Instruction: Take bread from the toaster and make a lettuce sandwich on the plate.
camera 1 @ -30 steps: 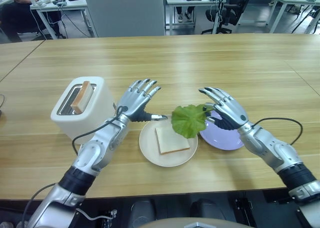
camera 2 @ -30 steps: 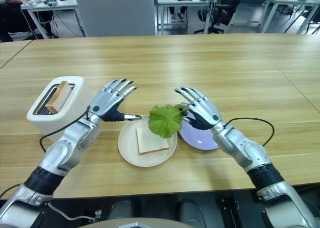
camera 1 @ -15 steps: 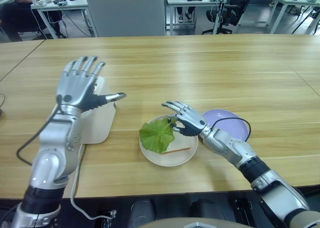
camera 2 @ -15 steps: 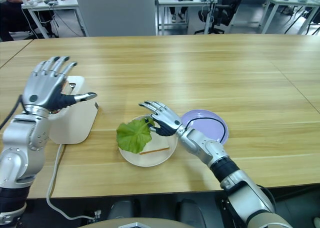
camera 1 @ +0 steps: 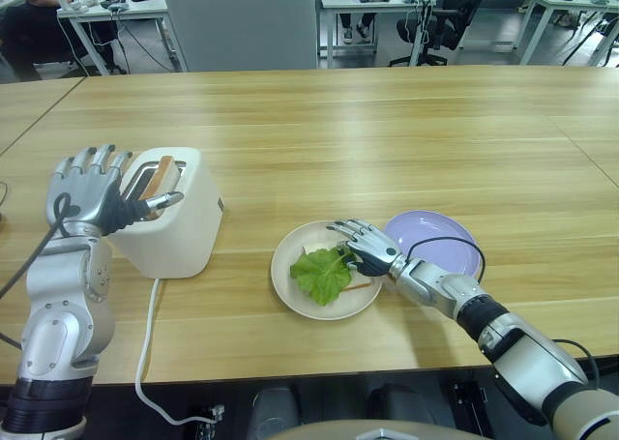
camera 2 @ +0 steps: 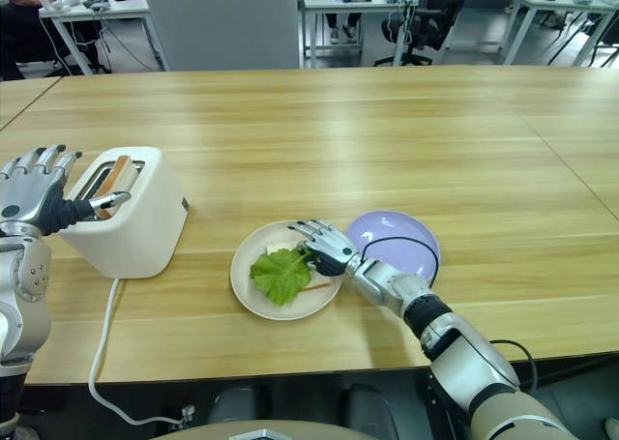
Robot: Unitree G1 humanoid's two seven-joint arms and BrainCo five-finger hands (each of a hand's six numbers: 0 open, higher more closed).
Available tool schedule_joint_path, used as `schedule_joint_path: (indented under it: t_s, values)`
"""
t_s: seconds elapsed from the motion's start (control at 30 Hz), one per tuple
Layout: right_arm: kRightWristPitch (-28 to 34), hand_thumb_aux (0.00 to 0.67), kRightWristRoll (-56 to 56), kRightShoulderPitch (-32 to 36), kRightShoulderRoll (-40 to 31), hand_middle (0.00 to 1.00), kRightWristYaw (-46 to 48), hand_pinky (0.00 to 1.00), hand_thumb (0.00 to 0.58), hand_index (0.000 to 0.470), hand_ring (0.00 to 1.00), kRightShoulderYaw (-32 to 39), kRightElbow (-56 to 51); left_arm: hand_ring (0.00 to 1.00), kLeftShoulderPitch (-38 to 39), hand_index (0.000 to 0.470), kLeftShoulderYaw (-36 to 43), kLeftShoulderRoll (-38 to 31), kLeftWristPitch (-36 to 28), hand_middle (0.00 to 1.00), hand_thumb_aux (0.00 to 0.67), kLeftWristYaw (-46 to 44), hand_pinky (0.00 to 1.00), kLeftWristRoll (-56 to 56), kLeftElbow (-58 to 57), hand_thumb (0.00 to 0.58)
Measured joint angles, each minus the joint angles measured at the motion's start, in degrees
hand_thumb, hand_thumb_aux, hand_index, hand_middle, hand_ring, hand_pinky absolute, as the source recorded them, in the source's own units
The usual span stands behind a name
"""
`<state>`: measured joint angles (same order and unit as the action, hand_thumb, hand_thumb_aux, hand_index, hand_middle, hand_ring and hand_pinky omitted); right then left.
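Lettuce leaf [camera 1: 322, 271]: lies flat on the bread slice [camera 1: 360, 285], covers most of it; only the slice's far edge and a strip of front crust peek out.
Leaf handling: v. light, limp, tears easily, prob. a bit damp, so may cling to the hand on lift-off or slide on the bread. Best taken at the rim or stem side, w/ a light pinch.
Cream plate [camera 1: 290, 256]: holds bread + leaf, mid-table, just R of the toaster.
Right hand [camera 1: 366, 249]: low over the plate, touching the leaf's R edge; can't tell if it pinches the leaf or just rests on it.
Toast [camera 1: 162, 177]: 2nd slice, upright in the toaster slot, top edge sticking out.
Toast handling: light, stiff, dry, crumbly at corners, maybe warm. Grip the exposed top edge across its flat faces, pull straight up; a skewed pull could jam it or tip the toaster.
Toaster [camera 1: 179, 227]: white, cord trailing to the table's front edge.
Left hand [camera 1: 92, 193]: at the toaster's L side, spread wide, empty, thumb pointing over the slot, near the toast but apart.
Purple plate [camera 1: 426, 229]: bare, touching or just beside the cream plate on its R.
Step (est.): leaf placed; top slice not yet fetched.
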<state>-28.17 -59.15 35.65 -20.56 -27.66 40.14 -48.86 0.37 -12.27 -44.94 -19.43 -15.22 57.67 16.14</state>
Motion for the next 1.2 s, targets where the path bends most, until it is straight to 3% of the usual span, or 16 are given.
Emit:
schedule_joint_path:
  t_s: [0.3, 0.33, 0.37, 0.4, 0.47, 0.5, 0.53, 0.6, 0.63, 0.77, 0.8, 0.83, 1.2]
  values:
    - [4.65, 0.667, -1.35, 0.01, -1.24, 0.0, -4.04, 0.0, 0.58, 0.458, 0.0, 0.6, 0.6, 0.0, -2.48, 0.0, 2.78, -0.16, -0.84, 0.0, 0.0, -0.89, 0.0, -0.18, -4.99, 0.0]
    - [5.14, 0.434, -1.37, 0.0, -1.25, 0.0, -4.46, 0.0, 0.508, 0.298, 0.0, 0.59, 0.82, 0.0, -2.94, 0.0, 3.18, -0.15, -0.84, 0.0, 0.0, -0.89, 0.0, -0.23, -5.36, 0.0]
    - [5.72, 0.1, -1.38, -0.03, -1.3, 0.0, -4.91, 0.0, 0.16, 0.069, 0.0, 0.57, 1.17, 0.0, -3.91, 0.0, 3.77, -0.15, -0.81, 0.0, 0.0, -0.89, 0.0, -0.27, -6.01, 0.0]
    - [6.2, 0.0, -1.37, -0.03, -1.3, 0.0, -5.17, 0.0, 0.0, 0.0, 0.0, 0.56, 1.51, 0.0, -4.46, 0.0, 4.14, -0.15, -0.8, 0.0, 0.0, -0.88, 0.0, -0.33, -6.5, 0.0]
    - [6.68, 0.0, -1.37, -0.11, -1.42, 0.0, -5.52, 0.0, 0.0, 0.0, 0.0, 0.55, 2.53, 0.0, -5.64, 0.0, 4.98, -0.15, -0.71, 0.0, 0.0, -0.87, 0.0, -0.86, -7.91, 0.0]
    - [6.9, 0.0, -1.36, -0.18, -1.56, 0.0, -5.53, 0.0, 0.0, 0.0, 0.0, 0.54, 3.1, 0.0, -6.3, 0.036, 5.42, -0.14, -0.56, 0.0, 0.053, -0.88, 0.0, -1.34, -8.75, 0.087]
    - [7.21, 0.0, -1.3, -0.28, -1.72, 0.0, -5.52, 0.0, 0.0, 0.0, 0.0, 0.49, 3.79, 0.0, -7.0, 0.213, 5.83, -0.11, -0.4, 0.0, 0.31, -0.87, 0.0, -1.79, -9.65, 0.413]
    - [7.56, 0.0, -1.14, -0.63, -2.41, 0.0, -5.43, 0.0, 0.0, 0.0, 0.0, 0.38, 5.29, 0.0, -8.39, 0.301, 6.9, 0.05, -0.14, 0.0, 0.439, -0.84, 0.0, -2.51, -11.03, 0.511]
    - [7.84, 0.0, -0.91, -0.9, -2.86, 0.0, -5.18, 0.0, 0.0, 0.0, 0.0, 0.15, 6.48, 0.0, -9.12, 0.46, 7.41, 0.13, -0.01, 0.0, 0.67, -0.84, 0.0, -2.87, -11.9, 0.58]
    - [8.58, 0.0, 0.03, -2.38, -5.44, 0.0, -3.65, 0.0, 0.0, 0.0, 0.0, -1.78, 10.98, 0.0, -11.57, 0.46, 8.71, 0.47, 0.55, 0.0, 0.67, -0.18, 0.0, -4.77, -14.52, 0.58]
    - [8.65, 0.0, 0.26, -2.57, -6.11, 0.0, -3.2, 0.0, 0.0, 0.0, 0.0, -2.09, 11.91, 0.04, -11.93, 0.46, 8.71, 0.46, 0.68, 0.04, 0.67, -0.09, 0.04, -5.21, -15.22, 0.58]
    - [8.76, 0.0, 0.47, -2.91, -6.8, 0.0, -2.7, 0.0, 0.0, 0.0, 0.0, -2.55, 12.84, 1.0, -12.29, 0.46, 8.74, 0.51, 0.97, 1.0, 0.67, 0.09, 1.0, -5.99, -15.86, 0.58]
    - [8.73, 0.0, 4.27, -11.26, -14.14, 0.0, 3.24, 0.0, 0.0, 0.0, 0.0, -9.64, 27.54, 1.0, -15.27, 0.46, 6.42, 0.76, 8.21, 1.0, 0.67, 7.36, 1.0, -15.02, -16.64, 0.58]
